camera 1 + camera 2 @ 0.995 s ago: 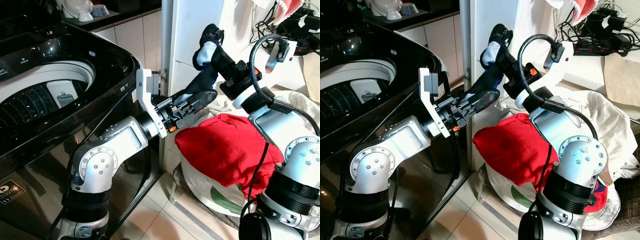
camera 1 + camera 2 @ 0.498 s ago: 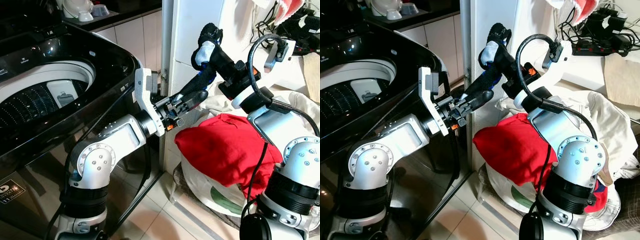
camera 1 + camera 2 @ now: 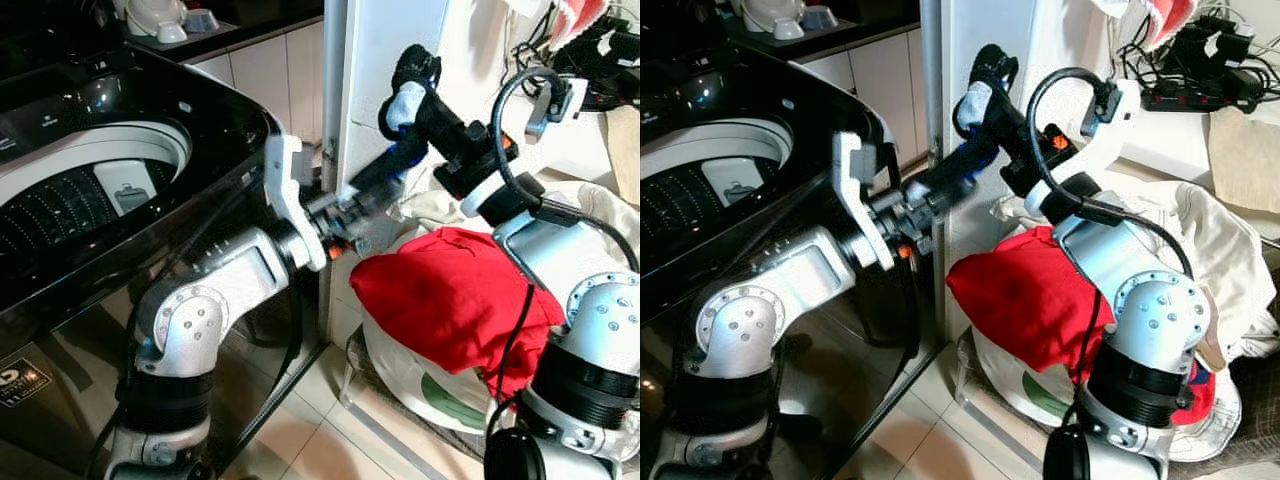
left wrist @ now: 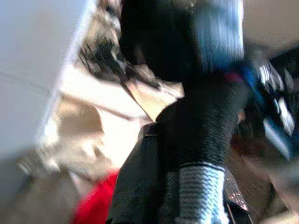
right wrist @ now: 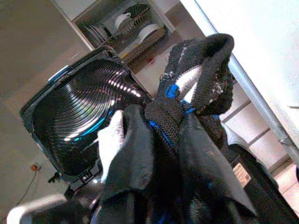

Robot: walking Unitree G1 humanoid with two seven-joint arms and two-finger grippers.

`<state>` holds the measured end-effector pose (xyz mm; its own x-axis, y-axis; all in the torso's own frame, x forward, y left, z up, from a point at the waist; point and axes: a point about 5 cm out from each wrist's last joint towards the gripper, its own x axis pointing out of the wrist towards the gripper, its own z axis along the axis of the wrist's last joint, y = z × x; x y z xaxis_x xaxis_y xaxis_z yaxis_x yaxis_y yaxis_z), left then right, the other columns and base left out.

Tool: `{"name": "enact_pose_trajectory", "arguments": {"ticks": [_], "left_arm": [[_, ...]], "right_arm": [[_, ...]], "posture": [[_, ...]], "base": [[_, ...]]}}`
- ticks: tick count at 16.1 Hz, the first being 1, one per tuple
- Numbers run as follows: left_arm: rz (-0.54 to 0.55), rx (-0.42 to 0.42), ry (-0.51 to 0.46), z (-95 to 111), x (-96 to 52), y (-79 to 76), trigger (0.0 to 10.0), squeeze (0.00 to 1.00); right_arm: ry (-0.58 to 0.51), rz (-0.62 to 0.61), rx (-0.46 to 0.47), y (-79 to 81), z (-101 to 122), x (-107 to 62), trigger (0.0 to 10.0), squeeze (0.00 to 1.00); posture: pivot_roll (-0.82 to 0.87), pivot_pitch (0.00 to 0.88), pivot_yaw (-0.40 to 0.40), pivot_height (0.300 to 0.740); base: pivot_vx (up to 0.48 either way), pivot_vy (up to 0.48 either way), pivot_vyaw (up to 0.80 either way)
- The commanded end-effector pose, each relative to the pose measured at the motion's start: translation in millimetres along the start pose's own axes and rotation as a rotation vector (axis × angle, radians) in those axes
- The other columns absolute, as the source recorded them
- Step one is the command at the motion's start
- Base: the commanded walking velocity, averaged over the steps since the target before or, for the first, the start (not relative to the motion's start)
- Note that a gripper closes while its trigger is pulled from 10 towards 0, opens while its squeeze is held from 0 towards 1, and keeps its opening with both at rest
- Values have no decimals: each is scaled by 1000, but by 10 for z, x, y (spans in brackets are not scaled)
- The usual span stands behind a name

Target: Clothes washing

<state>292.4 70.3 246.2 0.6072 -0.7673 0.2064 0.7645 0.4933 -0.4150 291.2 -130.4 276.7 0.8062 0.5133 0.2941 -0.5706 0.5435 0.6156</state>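
A black sock (image 3: 404,100) with blue and grey bands hangs high beside the white pillar (image 3: 380,40). My right gripper (image 3: 418,92) is raised and shut on its upper part, the toe curling over the fingertips. The sock's lower end stretches down to my left gripper (image 3: 372,196), which is motion-blurred and looks shut on that end. In the left wrist view the sock (image 4: 201,126) runs straight down between the fingers. The right wrist view has the sock (image 5: 187,107) bunched around its fingers. The black top-load washer (image 3: 235,115) stands at left, its drum (image 3: 90,195) open.
Under my right arm, a red garment (image 3: 450,290) lies on a heap in the white laundry basket (image 3: 400,375). Beige cloth (image 3: 1215,240) is piled at right. Cables and a power strip (image 3: 1200,55) sit on the shelf behind. Below is tiled floor (image 3: 300,430).
My left gripper has drawn back toward the washer with the sock's lower end. The right gripper has barely moved.
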Motion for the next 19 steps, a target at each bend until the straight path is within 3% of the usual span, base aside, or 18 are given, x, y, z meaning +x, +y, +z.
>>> {"name": "enact_pose_trajectory", "arguments": {"ticks": [1,2,3,4,5,6,8,9,11,12,14,15,17,19], "left_arm": [[34,38,-38,117,11,44,0,0],[89,73,-50,191,17,119,0,0],[220,187,-76,387,13,304,0,0],[458,353,-69,664,-36,615,0,0],[458,353,-69,664,-36,615,0,0],[626,557,-38,952,-112,866,0,0],[717,724,3,1182,-168,1018,0,0],[848,932,73,1388,-229,1163,0,0],[913,1054,172,1476,-279,1271,0,0],[960,1113,274,1474,-328,1373,10000,0],[1029,1149,387,1475,-418,1485,10000,0],[1047,1163,466,1451,-476,1540,10000,1000],[1052,1169,641,1382,-600,1644,10000,1000],[1049,1180,688,1373,-627,1667,10000,1000]], "right_arm": [[15,1,-11,-1,-23,-15,10000,1000],[29,-37,-45,-30,-29,-17,10000,1000],[100,-104,-163,-88,-76,-21,10000,1000],[224,-92,-337,-70,-194,-34,10000,0],[224,-92,-337,-70,-194,-34,10000,0],[307,-21,-448,20,-313,-34,10000,0],[325,39,-484,121,-376,-7,10000,0],[338,87,-516,201,-423,20,10000,0],[353,109,-535,237,-461,35,10000,0],[361,120,-551,252,-492,48,10000,0],[374,153,-580,291,-544,56,10000,0],[382,172,-591,319,-576,59,10000,0],[394,207,-610,376,-642,65,10000,0],[397,215,-616,383,-657,66,10000,0]], "posture": [[-98,0,1,740],[-99,0,1,740],[-95,0,4,740],[-91,0,5,740],[-91,0,5,740],[-84,0,3,740],[-82,0,6,740],[-80,0,8,740],[-77,0,7,740],[-80,0,15,740],[-80,0,19,740],[-80,0,23,740],[-84,0,27,740],[-83,0,26,740]], "base": [[0,0,0],[0,0,0],[0,0,0],[0,0,0],[0,0,0],[0,0,0],[0,0,0],[0,0,0],[0,0,0],[0,0,0],[0,0,0],[0,0,0],[0,0,0],[0,0,0]]}}
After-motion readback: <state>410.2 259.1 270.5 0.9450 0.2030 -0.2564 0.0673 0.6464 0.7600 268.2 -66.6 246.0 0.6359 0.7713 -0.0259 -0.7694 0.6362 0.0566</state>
